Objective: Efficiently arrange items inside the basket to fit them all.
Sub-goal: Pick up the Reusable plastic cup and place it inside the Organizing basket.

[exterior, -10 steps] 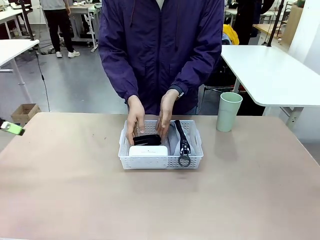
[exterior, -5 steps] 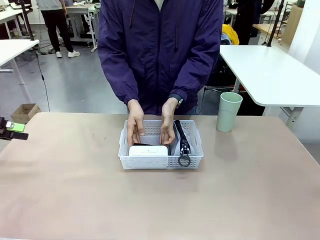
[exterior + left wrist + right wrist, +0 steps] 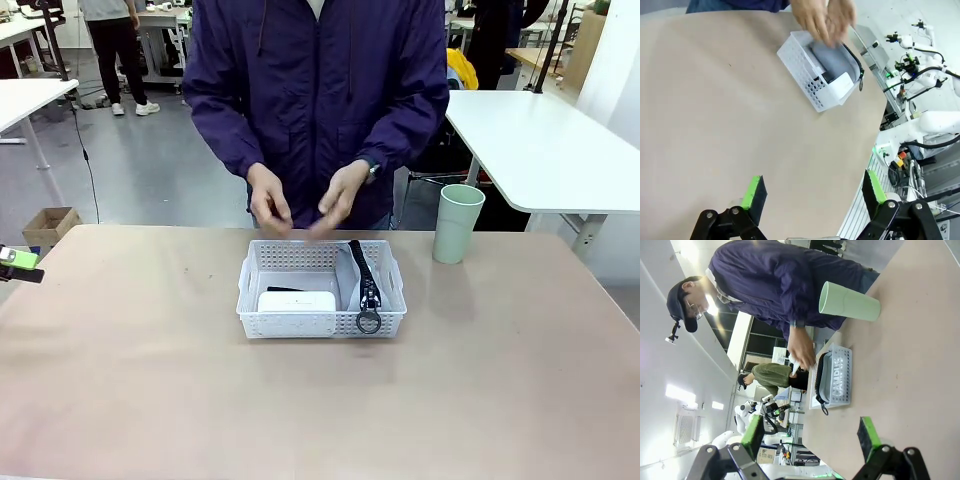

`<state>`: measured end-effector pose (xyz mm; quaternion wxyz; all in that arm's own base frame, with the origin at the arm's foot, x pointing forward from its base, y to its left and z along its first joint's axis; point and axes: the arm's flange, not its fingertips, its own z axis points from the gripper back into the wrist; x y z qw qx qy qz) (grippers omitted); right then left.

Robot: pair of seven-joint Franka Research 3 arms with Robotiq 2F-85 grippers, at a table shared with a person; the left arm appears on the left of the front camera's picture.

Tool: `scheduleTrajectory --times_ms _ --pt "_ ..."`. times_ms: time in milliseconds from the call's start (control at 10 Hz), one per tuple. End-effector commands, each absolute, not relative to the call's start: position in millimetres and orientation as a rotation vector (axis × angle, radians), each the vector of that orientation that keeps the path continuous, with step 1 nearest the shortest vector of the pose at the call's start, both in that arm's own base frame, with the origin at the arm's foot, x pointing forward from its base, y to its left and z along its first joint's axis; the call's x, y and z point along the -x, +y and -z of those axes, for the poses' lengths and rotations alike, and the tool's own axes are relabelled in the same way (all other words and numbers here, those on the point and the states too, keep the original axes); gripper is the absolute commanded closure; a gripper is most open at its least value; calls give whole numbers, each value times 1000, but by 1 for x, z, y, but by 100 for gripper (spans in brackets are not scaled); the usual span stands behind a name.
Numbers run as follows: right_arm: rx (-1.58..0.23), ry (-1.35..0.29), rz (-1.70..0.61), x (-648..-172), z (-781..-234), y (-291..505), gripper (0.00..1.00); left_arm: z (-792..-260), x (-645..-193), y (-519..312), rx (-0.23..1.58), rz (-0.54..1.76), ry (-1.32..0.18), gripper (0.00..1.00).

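Observation:
The white lattice basket (image 3: 321, 322) sits mid-table. Inside it, a white box (image 3: 297, 301) lies at the near left, with a sliver of the black stapler (image 3: 285, 289) behind it. The grey pouch (image 3: 346, 278) fills the right side, its black strap and ring (image 3: 368, 322) draped over the near rim. The pale green cup (image 3: 458, 223) stands on the table right of the basket. The person's hands (image 3: 305, 205) hover above the basket's far edge. My left gripper (image 3: 814, 190) is open over bare table, far from the basket (image 3: 810, 80). My right gripper (image 3: 810, 436) is open too, with the cup (image 3: 850, 302) and basket (image 3: 839, 376) well ahead.
The person stands at the table's far side (image 3: 320, 100). A green pad (image 3: 20, 258) of my left gripper shows at the table's left edge. Broad bare tabletop (image 3: 320, 410) lies in front of the basket. Other tables stand in the background.
The person's hands have lifted out of the basket and now hover above it. The stapler has gone down behind the white box. My left gripper barely shifted at the left edge.

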<state>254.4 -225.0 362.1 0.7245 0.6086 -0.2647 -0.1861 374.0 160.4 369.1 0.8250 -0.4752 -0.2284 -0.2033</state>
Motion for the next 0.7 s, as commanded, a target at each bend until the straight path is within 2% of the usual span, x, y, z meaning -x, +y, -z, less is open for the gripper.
scheduleTrajectory --times_ms 0,500,600 --pt "-1350 -612 401 -255 -364 -224 0 -370 -371 159 1008 433 -484 0" --pt "-1343 -584 411 -254 -362 -225 0 -370 -371 159 1008 433 -484 0" --pt "-1191 -622 286 -280 -366 -208 0 -370 -371 159 1008 433 -484 0"
